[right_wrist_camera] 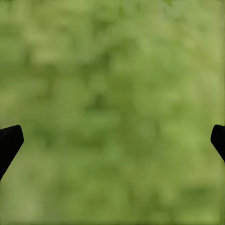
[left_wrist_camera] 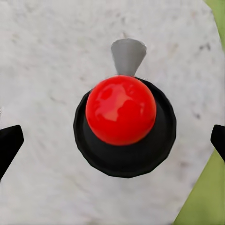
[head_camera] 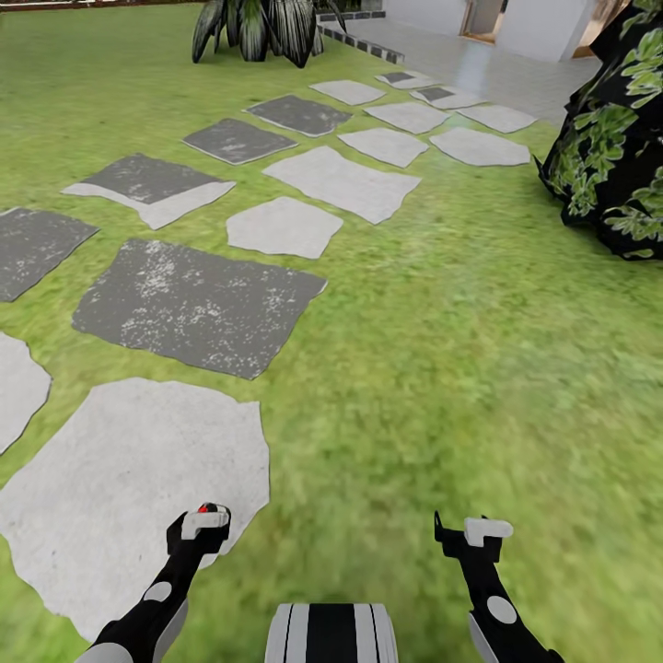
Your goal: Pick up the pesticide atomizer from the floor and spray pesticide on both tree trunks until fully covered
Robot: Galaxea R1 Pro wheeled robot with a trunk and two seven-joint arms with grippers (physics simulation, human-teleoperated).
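Robot's look is pretty simple: both arms are glossy black with light grey round caps set into the forearms, one disc on each. The left arm (head_camera: pixel 157 603) and right arm (head_camera: pixel 497 603) both end in a chunky black wrist block with a white rectangular piece bolted on top. Fingertips are plain black wedges with blunt pointed ends; in the left wrist view you see one tip (left_wrist_camera: pixel 10 145) at each side edge, same in the right wrist view (right_wrist_camera: pixel 10 145). Between the two arms sits the trunk top (head_camera: pixel 331 633), a rounded block striped black and white, with a wide black band down the middle.
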